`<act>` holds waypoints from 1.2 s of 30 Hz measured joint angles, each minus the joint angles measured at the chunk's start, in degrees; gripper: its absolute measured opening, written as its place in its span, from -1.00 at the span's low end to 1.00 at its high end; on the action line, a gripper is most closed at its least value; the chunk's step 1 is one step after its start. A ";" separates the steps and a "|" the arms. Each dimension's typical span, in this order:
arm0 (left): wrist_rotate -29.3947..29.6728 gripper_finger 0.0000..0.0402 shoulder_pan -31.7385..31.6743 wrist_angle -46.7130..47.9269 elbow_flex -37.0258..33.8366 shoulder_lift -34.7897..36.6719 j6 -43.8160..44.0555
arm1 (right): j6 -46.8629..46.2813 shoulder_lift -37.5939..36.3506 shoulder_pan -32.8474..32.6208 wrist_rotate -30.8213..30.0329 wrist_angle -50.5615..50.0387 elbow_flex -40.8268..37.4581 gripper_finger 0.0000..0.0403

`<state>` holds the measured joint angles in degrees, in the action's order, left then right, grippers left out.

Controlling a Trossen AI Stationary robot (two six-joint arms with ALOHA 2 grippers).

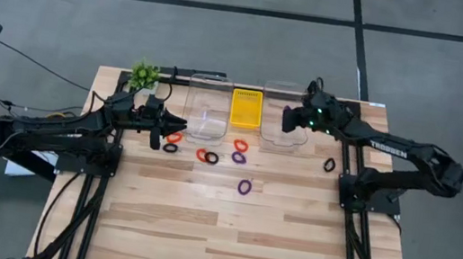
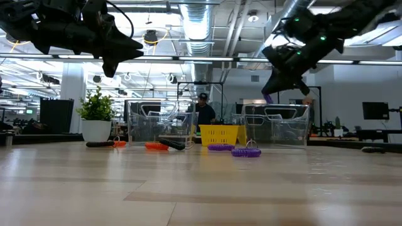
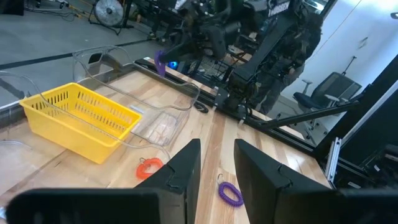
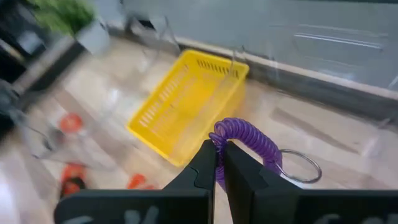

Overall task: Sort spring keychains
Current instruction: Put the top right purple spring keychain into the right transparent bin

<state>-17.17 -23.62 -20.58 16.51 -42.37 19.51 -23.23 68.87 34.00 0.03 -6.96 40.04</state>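
My right gripper (image 4: 221,158) is shut on a purple spring keychain (image 4: 245,140) and hangs in the air over the right clear container (image 1: 278,136). My left gripper (image 3: 217,165) stands open and level at the table's left (image 1: 179,128), with nothing between its fingers. Several loose keychains lie flat on the wood between the arms: red-orange (image 1: 207,156), purple (image 1: 244,187) and, toward the right, black (image 1: 329,165). My right gripper pinches the purple keychain's coil (image 4: 219,138) between its two fingers. The fingers slant down from the table's right. The rest of the coil and its metal ring (image 4: 300,165) stick out to one side, lifted clear of table and containers.
A yellow tray (image 1: 245,109) stands at the far middle between two clear containers, the left one (image 1: 206,117) beside my left gripper. A small green plant (image 1: 144,74) is at the far left. The near half of the table (image 1: 225,238) is bare wood. A person (image 2: 202,110) shows beyond the table.
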 joint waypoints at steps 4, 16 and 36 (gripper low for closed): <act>0.00 -0.53 0.01 0.00 0.00 -0.01 0.00 | 5.70 5.95 -0.09 -0.01 -11.49 9.42 -0.96; 0.00 -0.53 0.02 0.00 0.00 -0.02 0.01 | 17.13 27.92 0.27 0.06 -33.38 30.29 -0.96; 0.00 -0.53 0.02 0.00 -0.52 -0.02 0.04 | 18.89 36.82 2.25 -0.42 -39.91 34.70 -0.73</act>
<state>-17.17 -23.59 -20.58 15.99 -42.39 19.55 -4.34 105.69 36.25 -0.38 -46.88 74.74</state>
